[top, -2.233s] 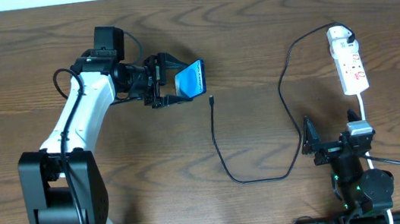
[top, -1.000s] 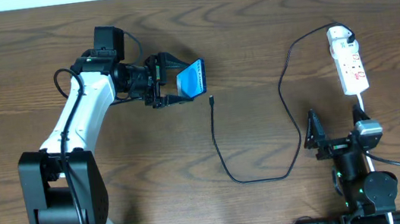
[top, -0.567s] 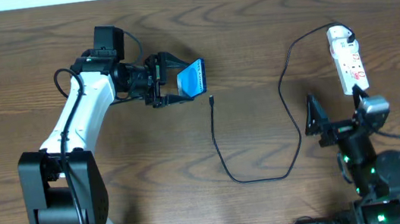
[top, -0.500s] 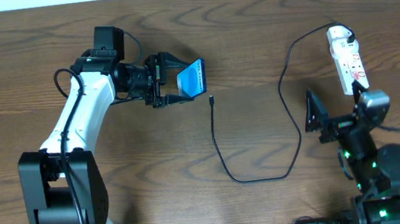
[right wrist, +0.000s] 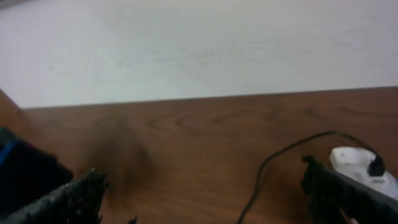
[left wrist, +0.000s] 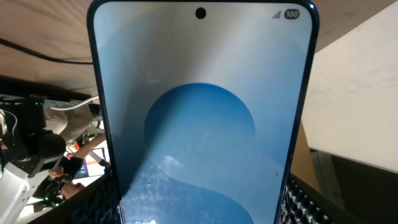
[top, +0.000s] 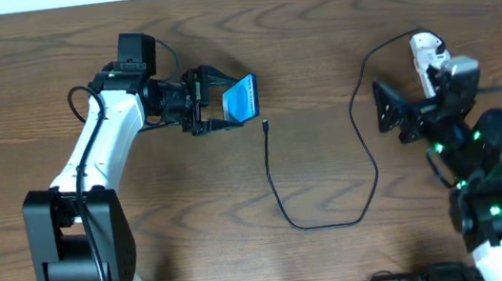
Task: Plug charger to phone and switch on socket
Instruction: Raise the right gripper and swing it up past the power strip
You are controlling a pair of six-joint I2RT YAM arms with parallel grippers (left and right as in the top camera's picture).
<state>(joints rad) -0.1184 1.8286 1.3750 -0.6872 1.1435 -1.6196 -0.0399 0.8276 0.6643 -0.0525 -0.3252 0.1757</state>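
Note:
The phone (top: 242,97), its screen bright blue, is held tilted above the table at the back left, with my left gripper (top: 227,98) shut on its two long edges. In the left wrist view the phone (left wrist: 199,118) fills the frame between the fingers (left wrist: 308,202). The charger (top: 269,172), a thin black cable, loops across the table; its small plug (top: 265,125) lies just below and right of the phone. The white socket (top: 426,46) lies at the back right, mostly hidden under my right arm. My right gripper (top: 401,108) hangs open beside it, holding nothing. The right wrist view shows the socket's end (right wrist: 360,163) and the cable (right wrist: 273,158).
The charger's cable runs up the right side to the far end of the socket (top: 431,37). A white wall (right wrist: 199,43) stands beyond the table's back edge. The arm bases sit at the front edge.
My right arm has risen from the front edge and swung back, now covering most of the socket. The left arm and the phone have stayed still.

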